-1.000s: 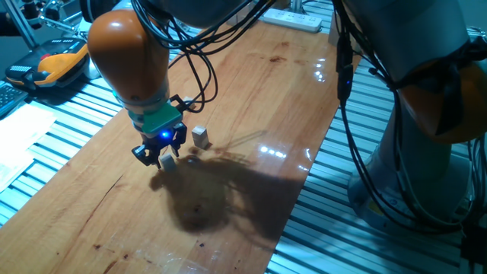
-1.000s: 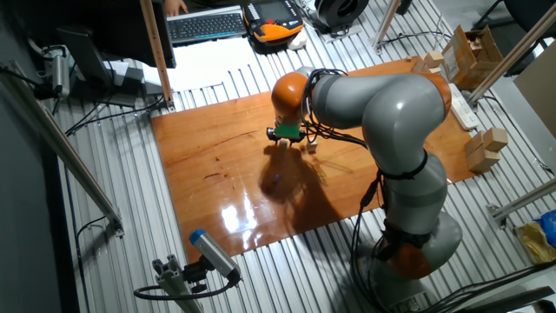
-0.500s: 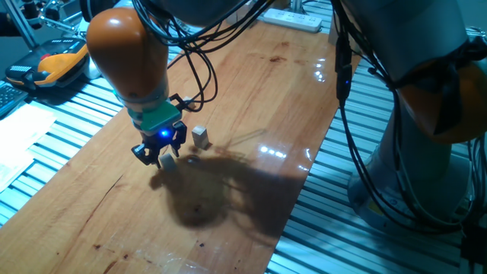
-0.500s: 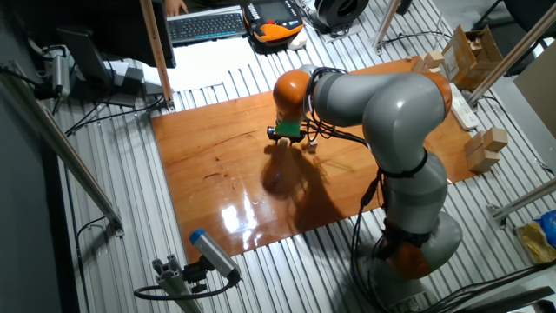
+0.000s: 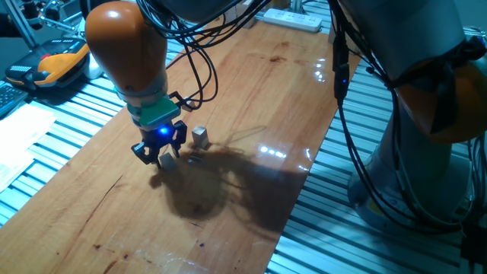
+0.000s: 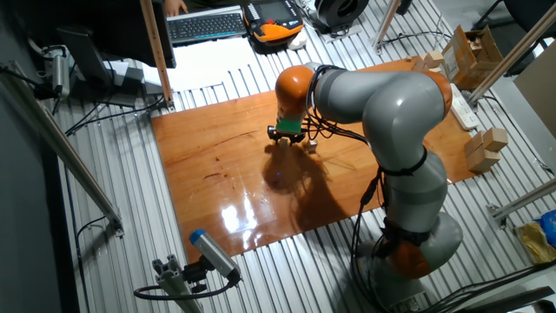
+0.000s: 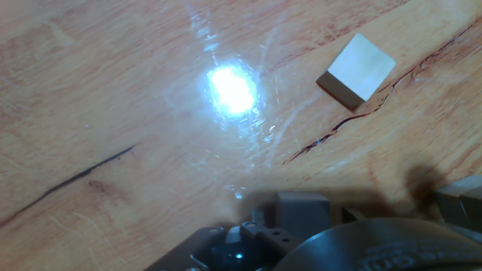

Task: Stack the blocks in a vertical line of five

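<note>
My gripper (image 5: 161,154) hangs low over the wooden table (image 5: 251,91), with a small pale cube (image 5: 169,159) at its fingertips. I cannot tell whether the jaws press on the cube. A second small cube (image 5: 200,135) sits on the table just right of the gripper, apart from it. It also shows in the hand view (image 7: 355,69) at the lower right edge, and in the other fixed view (image 6: 310,146) beside the gripper (image 6: 285,137). In the hand view a grey shadowed piece (image 7: 301,208) sits at the bottom edge. A third small cube is in view, behind the gripper.
Larger pale wooden blocks (image 6: 485,148) stand off the table at the right. A keyboard (image 6: 207,24) and an orange tool (image 6: 276,33) lie beyond the far edge. A white power strip (image 5: 293,18) lies at the table's far end. The arm's cables (image 5: 199,72) hang near the gripper.
The gripper has hardly moved. The cubes have not visibly moved.
</note>
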Tool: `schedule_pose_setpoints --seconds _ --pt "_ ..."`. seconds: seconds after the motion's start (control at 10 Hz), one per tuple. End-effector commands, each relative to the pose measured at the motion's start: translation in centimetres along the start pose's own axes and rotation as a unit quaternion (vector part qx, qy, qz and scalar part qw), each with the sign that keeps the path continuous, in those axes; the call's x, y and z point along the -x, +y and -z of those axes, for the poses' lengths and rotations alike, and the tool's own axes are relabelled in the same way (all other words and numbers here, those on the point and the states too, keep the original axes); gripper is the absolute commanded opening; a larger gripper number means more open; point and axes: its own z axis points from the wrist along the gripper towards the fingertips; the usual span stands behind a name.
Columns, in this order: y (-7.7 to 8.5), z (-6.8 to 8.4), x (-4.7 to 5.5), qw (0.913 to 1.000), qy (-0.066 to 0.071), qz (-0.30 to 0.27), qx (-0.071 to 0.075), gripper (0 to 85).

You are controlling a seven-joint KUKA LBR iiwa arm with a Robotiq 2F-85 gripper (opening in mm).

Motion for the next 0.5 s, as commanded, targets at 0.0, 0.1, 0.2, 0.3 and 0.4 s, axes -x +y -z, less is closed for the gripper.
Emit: schedule_pose_setpoints --seconds 0.0,0.1,0.2,0.3,0.4 --pt "-0.01 -0.05 -0.02 1.0000 0.000 0.000 0.000 51.0" --pt "-0.03 -0.12 -0.03 1.0000 0.000 0.000 -0.001 51.0" --pt "-0.05 -0.18 -0.02 1.0000 0.000 -0.001 -0.001 51.0" --pt "-0.06 -0.20 -0.03 1.0000 0.000 0.000 -0.001 51.0" --pt "-0.06 -0.21 -0.06 1.0000 -0.001 0.001 -0.002 51.0"
